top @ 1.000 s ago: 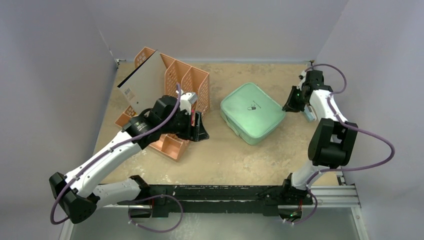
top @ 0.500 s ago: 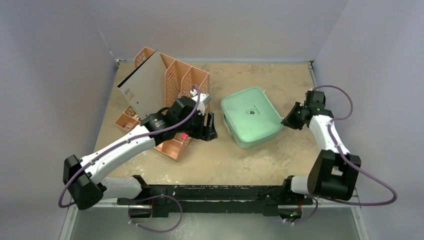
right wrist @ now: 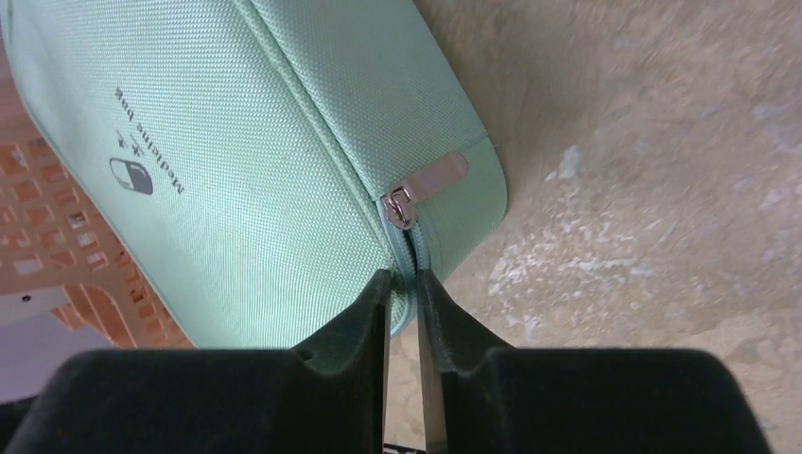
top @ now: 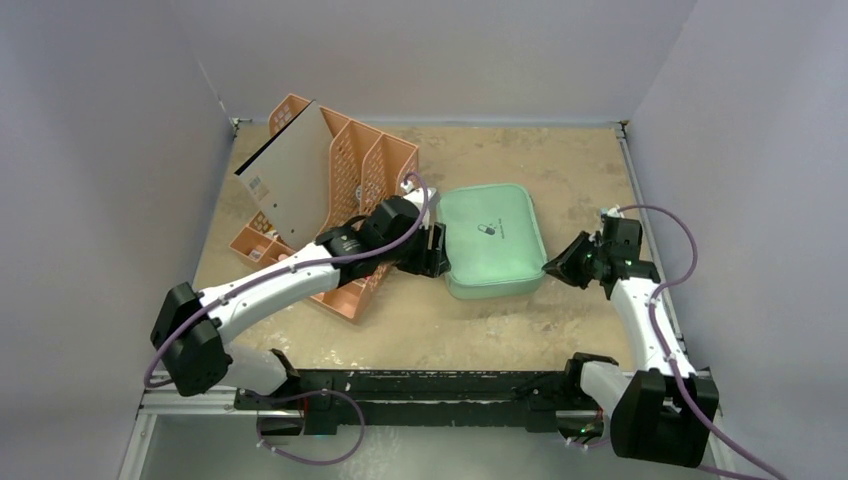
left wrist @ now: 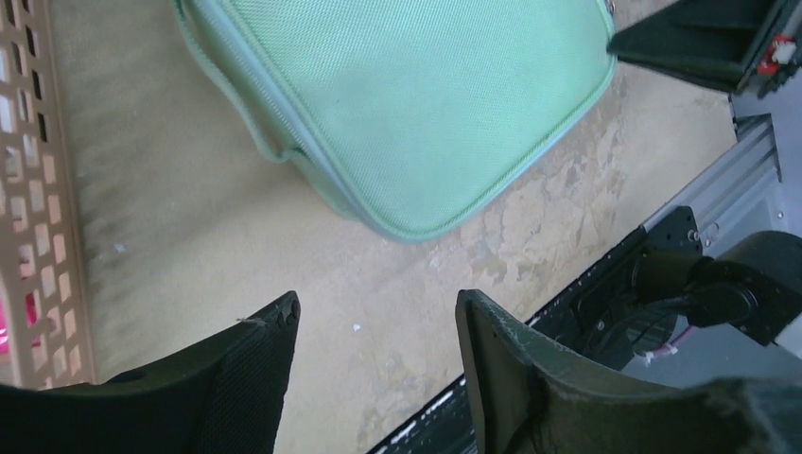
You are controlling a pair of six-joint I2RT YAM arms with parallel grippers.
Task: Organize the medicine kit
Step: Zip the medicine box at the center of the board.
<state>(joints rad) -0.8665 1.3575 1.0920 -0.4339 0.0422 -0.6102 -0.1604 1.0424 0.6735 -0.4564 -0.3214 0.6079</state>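
The mint-green medicine kit lies zipped shut on the tan table, its printed lid facing up. My right gripper is at its near right corner. In the right wrist view the jaws stand almost together, pinching the zipper seam just below the silver zipper pull on the medicine kit. My left gripper is at the kit's left edge. In the left wrist view it is open over bare table, with the medicine kit beyond its tips.
An orange mesh file rack stands at the back left with a pale board leaning in it, close behind my left arm. Its mesh wall also edges the left wrist view. A black rail runs along the table's near edge.
The kit has turned from a diamond to square-on and slid slightly left and nearer. My right gripper swung nearer with its corner. My left gripper moved right from the rack to the kit's left edge.
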